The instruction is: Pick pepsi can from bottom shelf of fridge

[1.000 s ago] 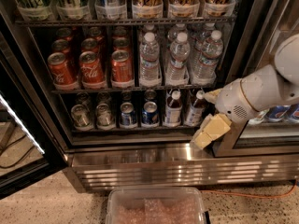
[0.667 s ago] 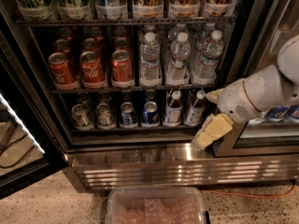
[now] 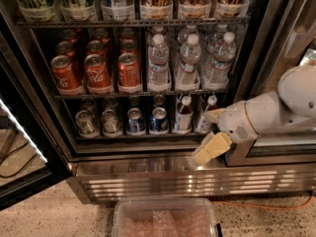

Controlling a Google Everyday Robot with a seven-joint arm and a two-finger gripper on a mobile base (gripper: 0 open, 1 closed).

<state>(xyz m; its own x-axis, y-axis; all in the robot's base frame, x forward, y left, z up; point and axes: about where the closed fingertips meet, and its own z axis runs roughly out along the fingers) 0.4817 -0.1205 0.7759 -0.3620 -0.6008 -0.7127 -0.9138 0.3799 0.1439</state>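
Note:
Two blue pepsi cans point(image 3: 159, 120) point(image 3: 134, 121) stand side by side on the bottom shelf point(image 3: 123, 136) of the open fridge point(image 3: 197, 181), between silver-grey cans point(image 3: 86, 123) on the left and small bottles point(image 3: 183, 115) on the right. My gripper point(image 3: 203, 136) hangs in front of the shelf's right end, right of the pepsi cans and next to the bottles. It is open and empty. One cream finger point(image 3: 211, 148) points down-left over the steel base panel, and the other point(image 3: 213, 115) is up by the bottles.
Red Coca-Cola cans point(image 3: 96, 73) and water bottles point(image 3: 190, 63) fill the rack above. The glass door point(image 3: 24, 147) stands open at the left. A clear plastic bin point(image 3: 165, 218) sits on the floor in front of the fridge. An orange cable point(image 3: 276, 205) runs along the floor at the right.
My gripper has shifted slightly left and down in front of the bottom shelf. The cans and bottles have not moved.

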